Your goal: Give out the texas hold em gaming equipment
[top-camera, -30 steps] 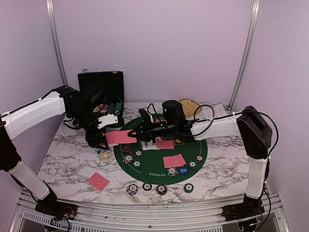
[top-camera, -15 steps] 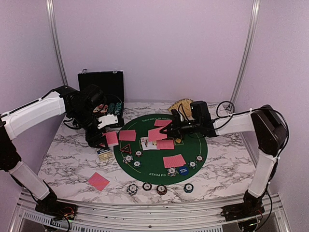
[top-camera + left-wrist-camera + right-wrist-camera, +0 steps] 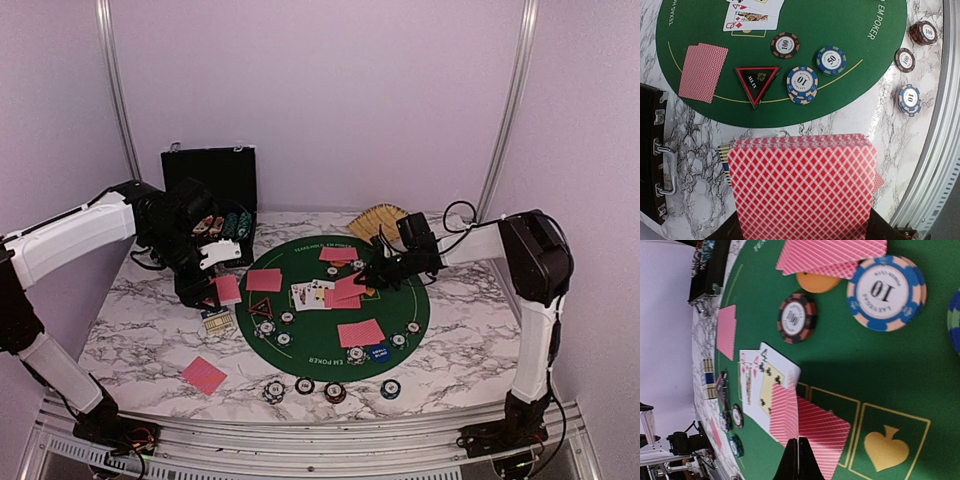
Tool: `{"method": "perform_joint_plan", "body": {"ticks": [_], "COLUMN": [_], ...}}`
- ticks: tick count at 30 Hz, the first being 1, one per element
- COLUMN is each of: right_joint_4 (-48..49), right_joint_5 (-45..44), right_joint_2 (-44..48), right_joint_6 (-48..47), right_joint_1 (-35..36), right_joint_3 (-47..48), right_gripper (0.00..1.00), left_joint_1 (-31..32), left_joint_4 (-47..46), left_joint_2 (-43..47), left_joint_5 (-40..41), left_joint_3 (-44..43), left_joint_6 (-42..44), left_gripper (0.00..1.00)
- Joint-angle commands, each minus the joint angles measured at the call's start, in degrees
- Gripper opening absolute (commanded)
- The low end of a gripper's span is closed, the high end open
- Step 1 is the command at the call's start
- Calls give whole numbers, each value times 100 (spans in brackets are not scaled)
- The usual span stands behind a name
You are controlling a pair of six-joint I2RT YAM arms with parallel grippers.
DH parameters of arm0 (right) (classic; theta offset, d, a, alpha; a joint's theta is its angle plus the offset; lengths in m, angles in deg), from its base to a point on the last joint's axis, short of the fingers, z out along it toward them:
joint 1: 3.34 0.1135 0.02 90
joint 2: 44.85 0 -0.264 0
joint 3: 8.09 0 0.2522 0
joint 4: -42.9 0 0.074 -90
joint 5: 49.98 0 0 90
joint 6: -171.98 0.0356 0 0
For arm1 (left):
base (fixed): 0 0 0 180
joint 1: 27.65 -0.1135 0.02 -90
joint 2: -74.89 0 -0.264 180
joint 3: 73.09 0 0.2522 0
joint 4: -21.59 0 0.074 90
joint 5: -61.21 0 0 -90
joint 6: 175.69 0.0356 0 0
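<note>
My left gripper (image 3: 213, 286) hovers over the table's left side, shut on a deck of red-backed playing cards (image 3: 802, 190) that hides its fingers. My right gripper (image 3: 798, 454) is shut on one red-backed card (image 3: 782, 412), held low over the green poker mat (image 3: 300, 345) just right of the face-up cards (image 3: 760, 385). Another card (image 3: 827, 437) lies beneath it. A black-red triangular marker (image 3: 757, 82) lies on the mat with striped chips (image 3: 802, 84) beside it. Face-down cards (image 3: 360, 332) lie around the mat, with an orange button (image 3: 817, 282) and a blue button (image 3: 377, 352).
An open black case (image 3: 210, 185) with chips stands at the back left. A tan woven basket (image 3: 380, 222) sits at the back, close behind the right arm. Several chips (image 3: 335, 392) line the front edge. A lone card (image 3: 204, 375) and a striped card box (image 3: 216, 318) lie on the marble.
My right gripper has drawn back from the left gripper's deck, moving right across the mat with a card and coming down near the face-up cards. The left arm has stayed still.
</note>
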Motion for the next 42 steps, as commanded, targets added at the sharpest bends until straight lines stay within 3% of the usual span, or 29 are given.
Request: {"method": "perform_joint_plan", "body": {"ticks": [1,8,18,25,32,42], "right_joint_4": [-496,-730,-1250,-1267,-1199,-1060], "right_joint_5": [-463,-815,-1623,-2032,-2201,-2203], "right_joint_2": [-292,-276,474,1342,2075,2535], "right_joint_6": [-428,-640,-949,-891,-735,-534], "right_joint_1": [-19,-19,109,202,274,293], "right_joint_3": [304,244,85,-299,-609,-1127], "right_gripper": [0,18,59,75,82,87], "left_joint_1": [-166,-468,-1000,-1615,-2146,-2202], "left_joint_4": [-89,-324,-753,-1337,-1880,-2938], "left_joint_2": [112,267,506,508,364,-83], "left_joint_5": [20,160,380,554,702,817], "left_joint_3": [174,427,1069,1626,2193,2779], "left_joint_6": [74,59,35,26,278,311], "left_gripper": [0,0,0,0,0,0]}}
